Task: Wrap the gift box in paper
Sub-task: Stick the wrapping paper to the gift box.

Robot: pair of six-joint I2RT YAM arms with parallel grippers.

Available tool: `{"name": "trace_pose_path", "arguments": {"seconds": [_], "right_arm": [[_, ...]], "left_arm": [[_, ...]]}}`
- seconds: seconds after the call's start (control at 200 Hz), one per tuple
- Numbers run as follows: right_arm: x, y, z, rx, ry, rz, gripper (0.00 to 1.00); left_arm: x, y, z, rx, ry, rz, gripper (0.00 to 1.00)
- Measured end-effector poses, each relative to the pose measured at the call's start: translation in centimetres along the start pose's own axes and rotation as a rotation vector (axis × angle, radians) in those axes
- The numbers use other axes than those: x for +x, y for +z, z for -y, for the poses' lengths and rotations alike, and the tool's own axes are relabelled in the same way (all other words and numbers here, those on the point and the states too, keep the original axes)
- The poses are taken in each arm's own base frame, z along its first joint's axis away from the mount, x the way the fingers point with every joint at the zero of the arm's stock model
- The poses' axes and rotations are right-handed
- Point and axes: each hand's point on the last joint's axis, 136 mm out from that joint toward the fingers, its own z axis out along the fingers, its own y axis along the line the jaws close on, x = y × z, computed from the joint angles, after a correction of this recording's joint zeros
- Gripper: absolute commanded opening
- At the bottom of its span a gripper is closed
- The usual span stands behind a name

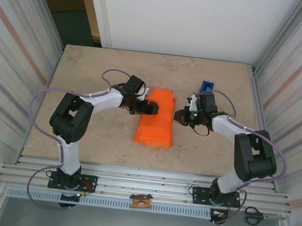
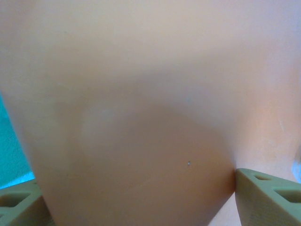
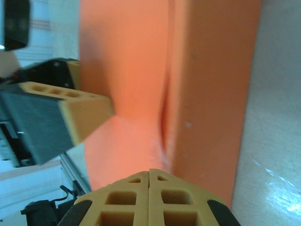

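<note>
Overhead, the left arm [image 1: 68, 120] climbs from its base at seven o'clock, folds hard at the elbow and throws its forearm out toward three o'clock. The left hand [image 1: 150, 107] sits just off centre, pointing at three o'clock with its jaws spread wide. On its own wrist camera one fingertip [image 2: 268, 197] sits at four o'clock and the other at eight. The right arm [image 1: 251, 157] answers from five o'clock, elbow bent and forearm running toward ten. The right hand [image 1: 179, 116] faces nine o'clock, opposite the left hand, near it but apart. Its fingertips [image 3: 134, 197] are pressed flat together, pad to pad, at six o'clock on its wrist camera.
</note>
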Motion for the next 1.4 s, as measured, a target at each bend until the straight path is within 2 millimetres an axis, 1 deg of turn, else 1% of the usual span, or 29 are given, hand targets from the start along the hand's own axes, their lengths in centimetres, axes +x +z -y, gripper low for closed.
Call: {"name": "trace_pose_path", "arguments": {"seconds": [0.02, 0.18, 0.296, 0.391, 0.486, 0.551, 0.661, 0.792, 0.902, 1.072, 1.202, 1.293, 1.318, 1.348, 1.403], "right_arm": [[0.3, 0.2, 0.2, -0.007, 0.009, -0.009, 0.0], [0.2, 0.2, 0.1, -0.061, 0.025, 0.005, 0.0], [0.1, 0.1, -0.1, -0.066, 0.041, 0.009, 0.0], [-0.1, -0.5, -0.4, -0.054, 0.038, 0.033, 0.0], [-0.7, -1.4, -0.9, -0.053, 0.025, 0.071, 0.0], [-0.9, -1.6, -0.9, -0.052, 0.025, 0.079, 0.0], [-0.3, -1.1, -0.2, -0.038, 0.039, 0.064, 0.0], [1.3, -0.1, 1.6, 0.012, 0.074, 0.026, 0.0], [1.4, 0.2, 1.8, 0.021, 0.077, 0.02, 0.0], [1.4, -0.1, 2.2, 0.069, 0.081, 0.025, 0.0], [1.2, -1.3, 2.6, 0.14, 0.07, 0.058, 0.0], [0.8, -2.1, 2.3, 0.164, 0.054, 0.091, 0.04], [0.6, -2.3, 2.1, 0.165, 0.048, 0.098, 0.08], [0.5, -2.4, 1.9, 0.165, 0.041, 0.103, 0.14], [0.3, -2.4, 1.5, 0.167, 0.026, 0.105, 0.19]], "left_arm": [[0.0, 0.0, 0.0, 0.0, 0.0, 0.0, 0.85], [0.0, 0.0, 0.0, 0.0, 0.0, -0.001, 0.85], [0.0, 0.0, 0.0, 0.0, 0.0, -0.001, 0.85], [0.0, 0.0, 0.0, 0.0, 0.0, -0.001, 0.85], [0.0, 0.0, 0.0, 0.0, 0.0, -0.001, 0.85], [0.0, 0.0, 0.0, 0.0, 0.0, -0.001, 0.85], [0.0, 0.0, 0.0, 0.0, 0.0, -0.001, 0.85], [0.0, 0.0, 0.0, 0.0, 0.0, -0.001, 0.85], [0.0, 0.0, 0.0, 0.0, 0.0, -0.001, 0.85], [0.0, 0.0, 0.0, 0.0, 0.0, -0.001, 0.85], [0.0, 0.0, 0.0, 0.0, 0.0, -0.001, 0.85], [0.0, -0.1, 0.1, 0.0, -0.001, -0.001, 0.85], [0.0, -0.1, 0.1, -0.001, -0.001, -0.002, 0.85], [-0.1, -0.1, 0.1, -0.001, -0.001, -0.002, 0.86], [0.0, -0.1, 0.1, -0.001, -0.001, -0.003, 0.86]]}}
